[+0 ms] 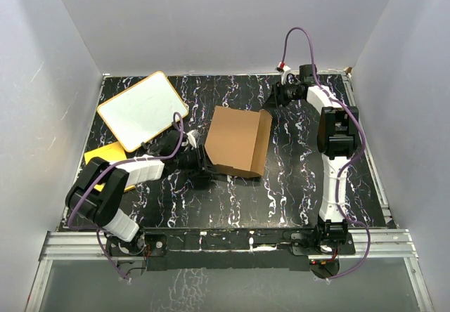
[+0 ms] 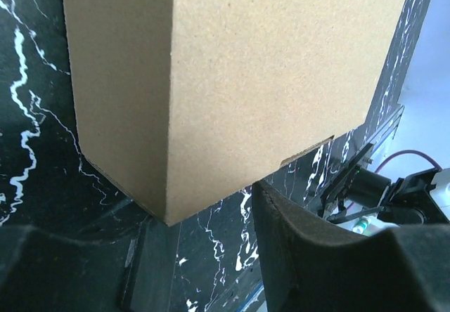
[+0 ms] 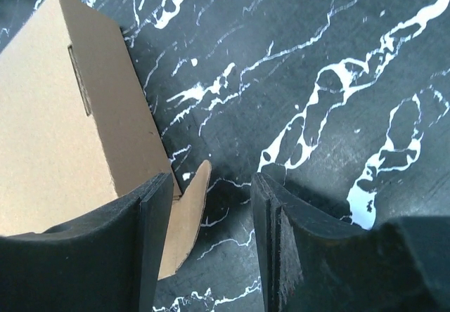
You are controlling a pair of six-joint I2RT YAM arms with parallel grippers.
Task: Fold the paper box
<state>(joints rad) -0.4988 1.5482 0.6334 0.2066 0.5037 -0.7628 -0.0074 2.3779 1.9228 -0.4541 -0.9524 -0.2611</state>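
Top view, box: the paper box (image 1: 235,142) lies mid-table, looks nearly square from above, and is turned slightly. A narrow side flap (image 1: 264,140) runs far-to-near along its right edge.
Top view, left arm: the left gripper (image 1: 202,163) sits at the box's near-left corner, touching or just beside it.
Top view, right arm: the right gripper (image 1: 275,95) is just beyond the far-right corner, at the far end of that flap.
Top view, nearer arm: both are close, one at each of two opposite corners.
Top view, surroundings: a white board (image 1: 140,109) with an orange rim and an orange-yellow sheet (image 1: 98,156) lie left of the box, beside the left arm. Nothing lies between either gripper and the box.
Left wrist view, jaws: they are partly open and hold nothing, with bare table (image 2: 211,256) showing in the gap.
Left wrist view, box: its corner stands straight ahead of the gap. Whether the fingers (image 2: 302,256) touch the cardboard, I cannot tell.
Right wrist view, jaws: they are partly open and not clamped.
Right wrist view, box: it lies ahead and to the left. A small rounded tab (image 3: 188,213) pokes into the gap against the view's left finger, well clear of the other.
Likely next move: closing the right jaws would probably pinch that tab.
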